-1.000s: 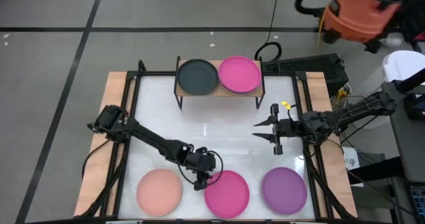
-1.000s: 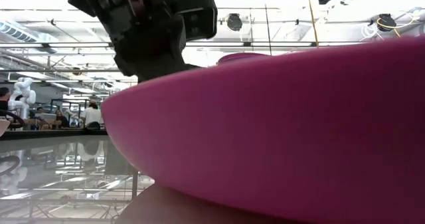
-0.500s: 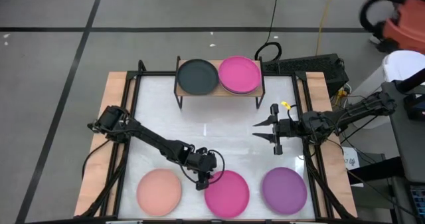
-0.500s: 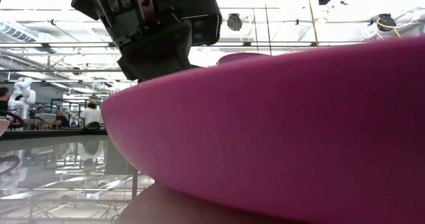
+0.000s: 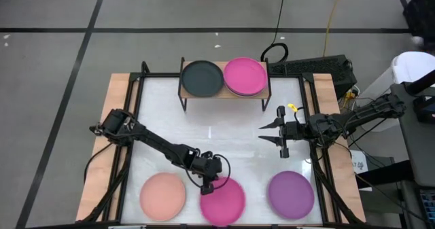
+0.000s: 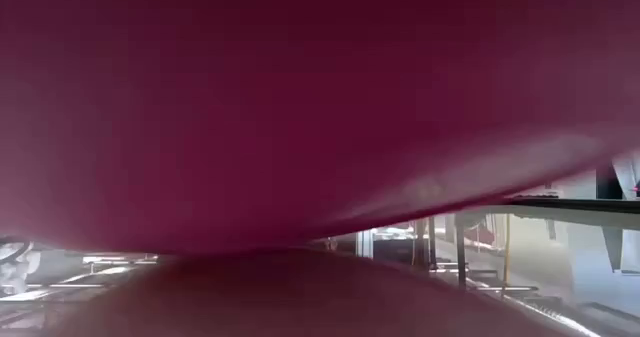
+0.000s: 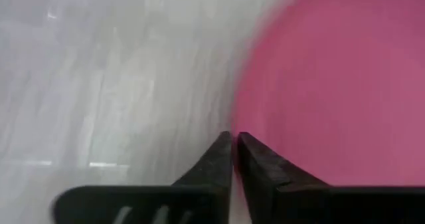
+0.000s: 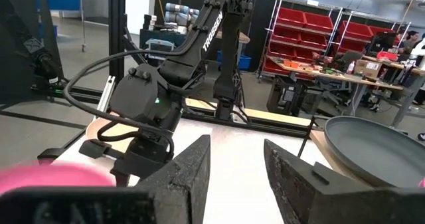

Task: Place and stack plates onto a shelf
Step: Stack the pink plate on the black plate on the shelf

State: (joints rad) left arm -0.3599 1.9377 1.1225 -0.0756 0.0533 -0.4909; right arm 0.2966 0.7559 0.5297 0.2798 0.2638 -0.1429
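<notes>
A magenta plate point(image 5: 223, 200) lies near the table's front edge, between a peach plate point(image 5: 162, 195) and a purple plate point(image 5: 291, 194). My left gripper point(image 5: 209, 183) stands at its far left rim, shut on it. This plate's underside point(image 6: 300, 97) fills the low view. The shelf point(image 5: 223, 92) at the far edge carries a black plate point(image 5: 202, 78) and a magenta plate point(image 5: 245, 76) side by side. My right gripper point(image 5: 262, 134) hovers open right of the table's middle, holding nothing. My left gripper pinches the magenta plate's far left rim point(image 7: 234, 132) between its two fingers, one finger point(image 7: 262, 164) over the plate's inside and the other outside it. The fingers come down from above. Whether the plate is clear of the table I cannot tell.
The white tabletop point(image 5: 217, 134) between the shelf and the front row of plates is bare. A black metal frame point(image 5: 132, 113) runs along both sides of the table. Cables and a power unit point(image 5: 319, 69) lie beyond the far right corner.
My left gripper has shut on the magenta plate's rim. The plate has shifted toward the table's left and near edge, closer to the low camera, and now fills that view.
</notes>
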